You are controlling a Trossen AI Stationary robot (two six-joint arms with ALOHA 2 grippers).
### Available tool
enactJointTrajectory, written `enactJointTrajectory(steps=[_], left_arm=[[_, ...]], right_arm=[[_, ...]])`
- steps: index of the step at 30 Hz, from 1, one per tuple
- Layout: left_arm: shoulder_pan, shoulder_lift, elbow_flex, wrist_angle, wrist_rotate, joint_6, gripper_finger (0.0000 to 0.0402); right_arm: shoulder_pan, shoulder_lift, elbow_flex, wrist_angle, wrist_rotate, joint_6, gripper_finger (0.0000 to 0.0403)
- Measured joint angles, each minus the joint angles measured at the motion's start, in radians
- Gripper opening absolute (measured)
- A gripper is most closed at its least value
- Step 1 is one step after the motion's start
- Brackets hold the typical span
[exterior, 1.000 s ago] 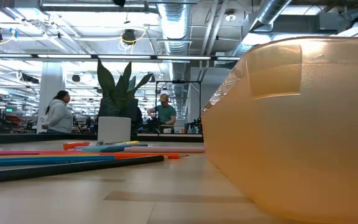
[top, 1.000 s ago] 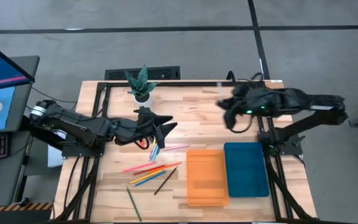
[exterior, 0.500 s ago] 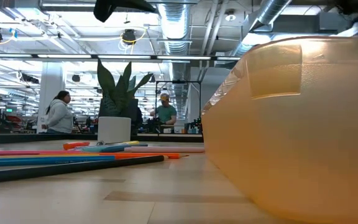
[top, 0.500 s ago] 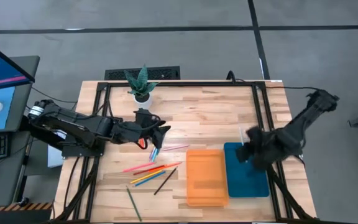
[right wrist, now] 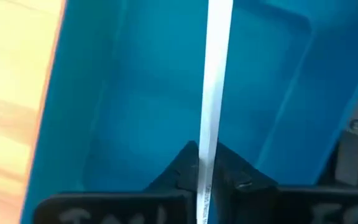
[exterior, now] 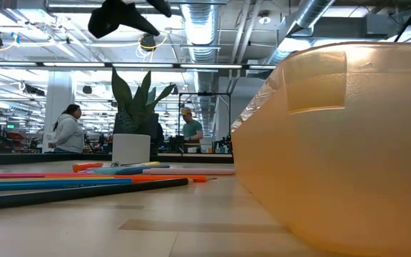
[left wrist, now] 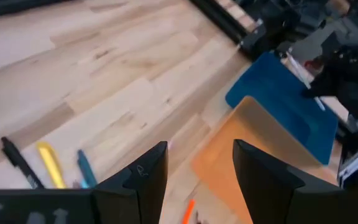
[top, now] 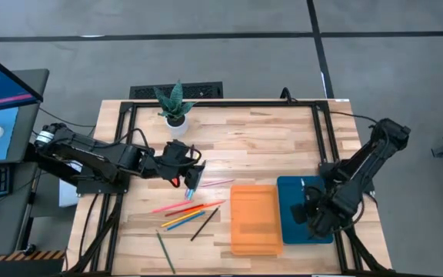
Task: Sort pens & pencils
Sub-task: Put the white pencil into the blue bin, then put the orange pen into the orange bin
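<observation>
High view: left gripper (top: 193, 174) centre-left of the frame, hanging over the upper end of the pens & pencils (top: 187, 208), which lie fanned on the bare desk (top: 244, 142) left of the orange tray (top: 255, 218). Right gripper (top: 308, 213) lower right, low over the blue tray (top: 304, 208) — placed there, by the look of it, to drop its load inside the rim. Potted plant (top: 174, 105) at the upper left of the desk, well apart from the work.

Low view: pens & pencils stretched flat across the lower left, a black one nearest, blue and orange behind. Orange tray wall filling the right half. Dark part of an arm at the top left, above the plant; which arm, not clear from this frame alone. People far off in the room behind.

Left wrist view: left gripper's own fingers (left wrist: 146, 176) at the bottom, set wide apart with nothing between them — probably readied for the next stick. Black, yellow and blue sticks at the lower left; orange and blue trays to the right.

Right wrist view: right gripper narrow, pinching a white pen (right wrist: 212, 106) that runs up the middle of the frame, blue tray floor directly behind it. Judged step: release of the white pen into the blue tray.
</observation>
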Motion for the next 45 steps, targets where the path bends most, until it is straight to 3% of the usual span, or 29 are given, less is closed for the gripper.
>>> enactJointTrajectory(steps=[6, 12, 16, 20, 24, 33, 45], left_arm=[[0.000, 0.000, 0.000, -0.068, 0.025, -0.045, 0.0170], [0.000, 0.000, 0.000, -0.128, 0.034, -0.073, 0.0174], [0.000, 0.000, 0.000, -0.189, 0.080, -0.119, 0.0194], [-0.001, 0.001, -0.003, -0.399, 0.105, -0.355, 0.0217], [0.000, 0.001, -0.080, -0.515, 0.038, -0.573, 0.0221], [0.106, 0.063, -0.321, -0.239, 0.068, -0.590, 0.0217], [0.197, 0.335, -0.332, -0.111, 0.202, -0.488, 0.0216]], right_arm=[[-0.052, 0.017, -0.132, 0.231, -0.016, -0.032, 0.0072], [-0.079, 0.015, -0.203, 0.254, -0.012, -0.071, 0.0083], [-0.092, -0.022, -0.190, 0.268, -0.019, -0.141, 0.0124], [-0.093, -0.098, -0.132, 0.229, 0.059, -0.168, 0.0185], [-0.093, -0.171, -0.072, 0.137, 0.146, -0.167, 0.0227], [-0.095, -0.242, -0.030, 0.009, 0.206, -0.175, 0.0237], [-0.097, -0.240, -0.030, -0.002, 0.214, -0.201, 0.0226]])
